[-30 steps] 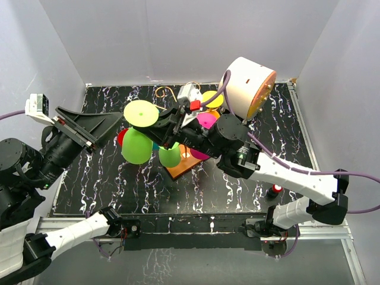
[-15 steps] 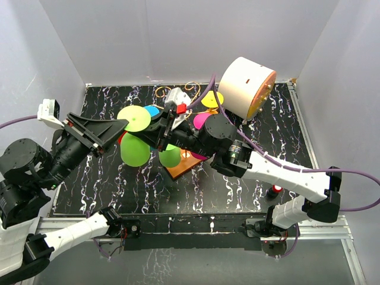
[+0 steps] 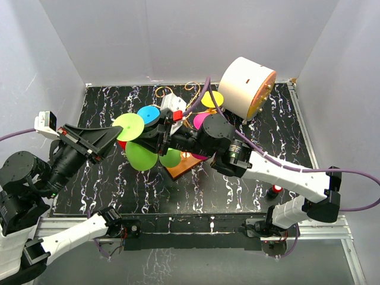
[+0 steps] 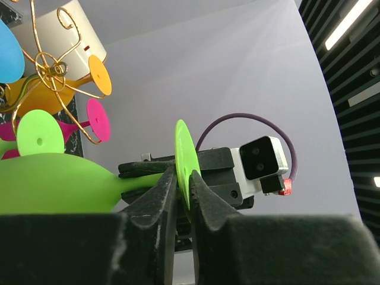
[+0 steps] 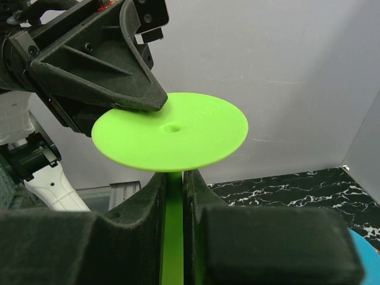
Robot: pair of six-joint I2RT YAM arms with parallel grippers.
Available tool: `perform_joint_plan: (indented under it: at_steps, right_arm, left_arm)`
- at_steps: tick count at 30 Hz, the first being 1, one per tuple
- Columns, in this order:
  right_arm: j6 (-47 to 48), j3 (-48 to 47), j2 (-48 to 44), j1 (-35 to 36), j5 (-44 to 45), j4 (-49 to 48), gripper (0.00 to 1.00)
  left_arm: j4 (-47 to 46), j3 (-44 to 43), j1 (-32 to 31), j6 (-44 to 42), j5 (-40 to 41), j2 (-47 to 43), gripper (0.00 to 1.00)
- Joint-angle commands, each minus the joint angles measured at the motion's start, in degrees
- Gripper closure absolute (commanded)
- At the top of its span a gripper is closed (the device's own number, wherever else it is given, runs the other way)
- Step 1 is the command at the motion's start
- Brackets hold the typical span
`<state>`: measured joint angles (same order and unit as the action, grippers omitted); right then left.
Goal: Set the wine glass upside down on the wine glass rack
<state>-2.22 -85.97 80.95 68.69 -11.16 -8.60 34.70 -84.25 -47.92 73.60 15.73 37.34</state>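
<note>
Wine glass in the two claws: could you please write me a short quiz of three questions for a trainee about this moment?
1. True or false: the left claw is shut on the foot disc of the green wine glass.
2. Which part of the glass does the right claw grip? A) bowl B) stem C) rim
3. Fill in: the wire of the wine glass rack is ___ in colour.
Key: 1 true; 2 B; 3 gold.

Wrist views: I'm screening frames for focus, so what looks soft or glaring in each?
Left wrist: left end effector is a dark blur along the bottom, ceiling light strips glare top right. Right wrist: right end effector blurred, green wine glass sharp.
</note>
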Motion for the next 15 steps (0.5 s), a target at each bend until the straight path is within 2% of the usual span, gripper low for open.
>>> perform_joint_plan:
  at_steps: [1, 4, 5, 7, 9, 12, 15]
  right_arm:
    - [0.4, -2.2, -2.0, 0.5, -2.9, -3.0, 1.00]
    - [-0.8, -1.8, -2.3, 0.5, -1.7, -3.1, 1.00]
    - [-1.6, -1.6, -2.4, 0.5, -1.1, -3.2, 0.94]
    - [-2.7, -1.3, -2.7, 0.5, -0.1, -3.3, 0.68]
    - [-3.5, -0.9, -3.3, 0.5, 1.2, -3.5, 0.48]
    - [-3.8, 0.6, -4.9, 0.5, 2.9, -3.9, 0.31]
    - [-3.4, 3.0, -7.2, 0.5, 2.7, -4.3, 0.26]
  left_arm:
    - [-1.7, 0.7, -0.3, 0.4, 2.7, 0.8, 0.99]
    - [-2.3, 1.3, -0.3, 0.2, 3.2, 0.5, 1.00]
    - [-2.3, 1.2, -0.3, 0.1, 3.6, 0.4, 1.00]
    - [-2.0, 0.9, -0.3, -0.3, 4.9, 0.2, 1.00]
    - [-1.3, 0.2, -0.3, -0.8, 6.7, -0.1, 1.00]
    - [-0.5, 0.2, -0.3, -1.4, 10.4, -1.0, 1.00]
    - [-0.2, 1.3, -0.3, -1.7, 15.4, -2.4, 1.00]
